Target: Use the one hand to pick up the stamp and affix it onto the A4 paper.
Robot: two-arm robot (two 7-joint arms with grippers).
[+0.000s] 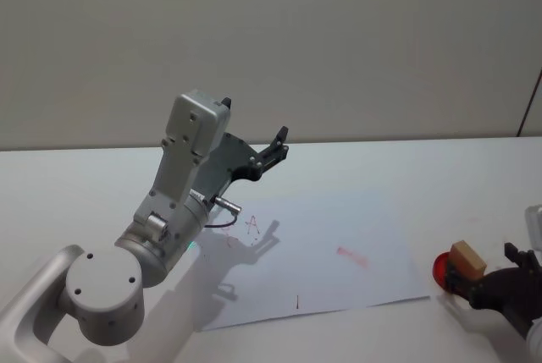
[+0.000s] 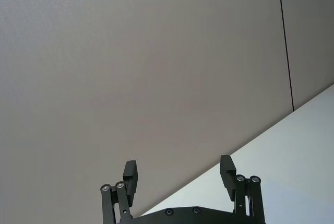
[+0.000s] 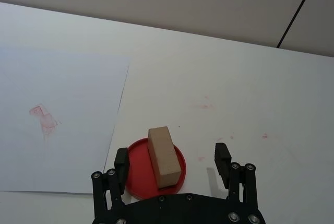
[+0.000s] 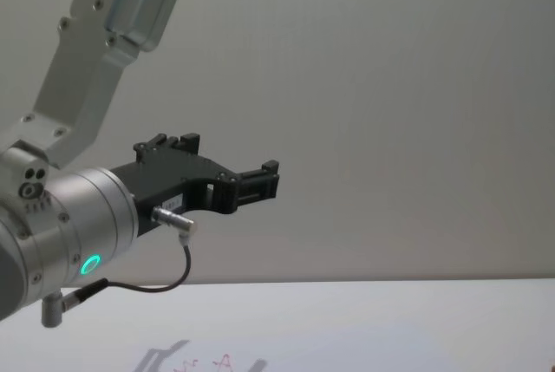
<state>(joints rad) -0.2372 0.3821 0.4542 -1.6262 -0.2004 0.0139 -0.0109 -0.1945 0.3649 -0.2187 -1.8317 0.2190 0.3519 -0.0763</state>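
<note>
Stamp (image 3: pixel 164 156), tan wood, on red disc (image 3: pixel 138 169)

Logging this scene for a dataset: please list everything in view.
stamp: one, light tan, standing on the red pad, untouched.
red pad: one, round, on the table just right of the paper.
A4 paper: one, white with red marks, flat mid-table.
table: one, white.
left gripper: black, open, raised above the paper's left part.
right gripper: black, open, low at the table's right, fingers either side of the stamp.
</note>
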